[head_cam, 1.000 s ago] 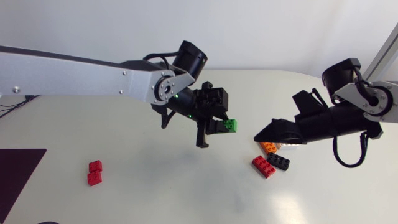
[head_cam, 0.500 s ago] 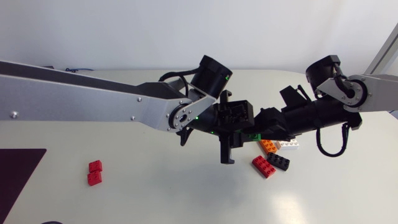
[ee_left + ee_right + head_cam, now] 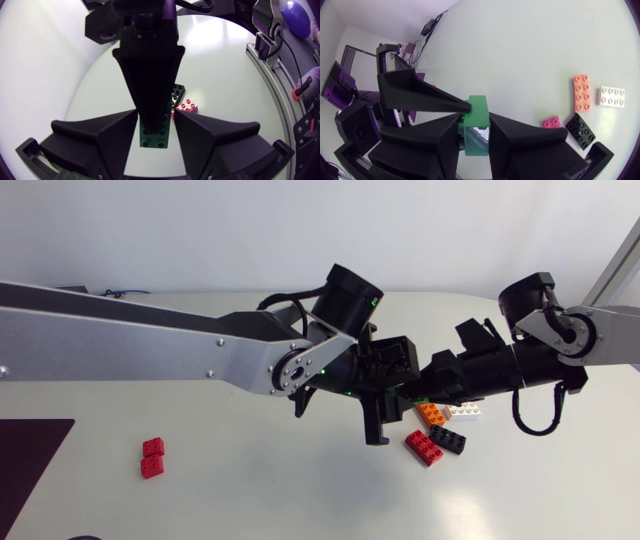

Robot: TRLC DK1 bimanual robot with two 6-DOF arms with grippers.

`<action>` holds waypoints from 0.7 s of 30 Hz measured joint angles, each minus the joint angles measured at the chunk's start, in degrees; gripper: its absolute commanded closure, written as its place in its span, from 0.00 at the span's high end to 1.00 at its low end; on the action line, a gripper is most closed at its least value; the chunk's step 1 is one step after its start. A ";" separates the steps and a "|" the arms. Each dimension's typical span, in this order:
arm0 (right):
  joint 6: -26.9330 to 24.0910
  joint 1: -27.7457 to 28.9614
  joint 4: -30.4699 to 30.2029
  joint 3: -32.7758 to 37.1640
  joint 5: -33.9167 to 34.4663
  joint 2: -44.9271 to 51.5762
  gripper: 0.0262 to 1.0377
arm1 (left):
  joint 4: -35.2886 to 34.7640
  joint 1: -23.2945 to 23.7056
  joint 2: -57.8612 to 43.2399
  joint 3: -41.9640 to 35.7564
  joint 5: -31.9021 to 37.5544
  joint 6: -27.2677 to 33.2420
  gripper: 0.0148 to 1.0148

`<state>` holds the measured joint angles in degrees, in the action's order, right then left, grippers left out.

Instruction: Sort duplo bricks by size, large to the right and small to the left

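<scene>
Starting at the near side of the desk (image 3: 260, 500), two small red bricks (image 3: 152, 458) lie touching each other on its left part, well apart from everything else. On the right part a loose group of larger bricks lies flat. A long red brick (image 3: 423, 448) is nearest, with a black brick (image 3: 448, 440) just beside it on the right. Behind these an orange brick (image 3: 432, 416) and a white brick (image 3: 466, 412) sit side by side, the white one to the right. In the head view both of these are partly covered by the right arm (image 3: 500, 370) above them.

Over that group, off the desk, the green brick (image 3: 479, 107) hangs in the air where the two pincers meet. The right pincer (image 3: 475, 117) is closed on it: in the right wrist view its two fingers press against opposite sides of the brick. The left pincer (image 3: 155, 114) is letting go of the same brick. In the left wrist view the studded end of the brick sticks out between the left fingers, while one broad finger of the right pincer lies over the rest of it. In the right wrist view the tip of one left finger touches the brick at its far end; the other left finger is hidden.

Farther back, the left arm (image 3: 150, 345) lies across the desk from the left edge to past the middle. The right arm comes in from the right edge, its black forearm aimed leftward at the meeting point.
</scene>
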<state>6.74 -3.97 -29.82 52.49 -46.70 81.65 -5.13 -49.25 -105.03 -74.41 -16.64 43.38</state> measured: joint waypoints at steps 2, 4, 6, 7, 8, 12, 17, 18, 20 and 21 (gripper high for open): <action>-0.31 1.09 -0.15 -0.92 0.17 -1.03 0.15 | 0.02 0.00 0.83 0.00 0.09 -0.66 0.98; -1.55 3.28 -1.36 -1.36 0.15 -1.75 0.15 | 0.02 0.11 1.73 0.00 0.39 -1.03 0.97; -3.65 6.67 -2.49 -1.36 0.20 -1.90 0.15 | 0.00 0.39 2.73 0.02 0.61 -1.05 0.97; -5.05 8.85 -3.08 -1.36 0.26 -1.90 0.16 | -0.04 0.52 3.13 0.09 0.68 -1.05 0.97; -6.49 10.88 -3.54 -1.36 0.68 -1.77 0.16 | -0.28 0.79 3.78 0.22 0.90 -1.05 0.97; -12.72 18.71 -3.74 -1.40 6.95 -0.70 0.16 | -1.14 1.97 6.21 2.34 2.62 -1.07 0.97; -18.08 23.30 -2.60 -1.99 14.49 0.37 0.17 | -4.87 4.39 7.91 5.35 3.72 -1.05 0.97; -18.78 23.74 -2.60 -2.16 15.78 0.50 0.17 | -6.05 5.07 8.28 5.81 3.82 -1.05 0.97; -20.33 24.30 -2.60 -2.38 18.71 0.90 0.18 | -8.17 6.34 9.18 6.47 3.85 -1.03 0.97; -21.05 24.30 -2.60 -2.51 20.04 1.25 0.18 | -9.49 6.95 9.60 6.60 3.85 -1.01 0.97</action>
<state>-14.31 20.34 -32.42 49.98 -26.65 82.89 -14.61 -42.30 -95.44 -67.81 -12.80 42.37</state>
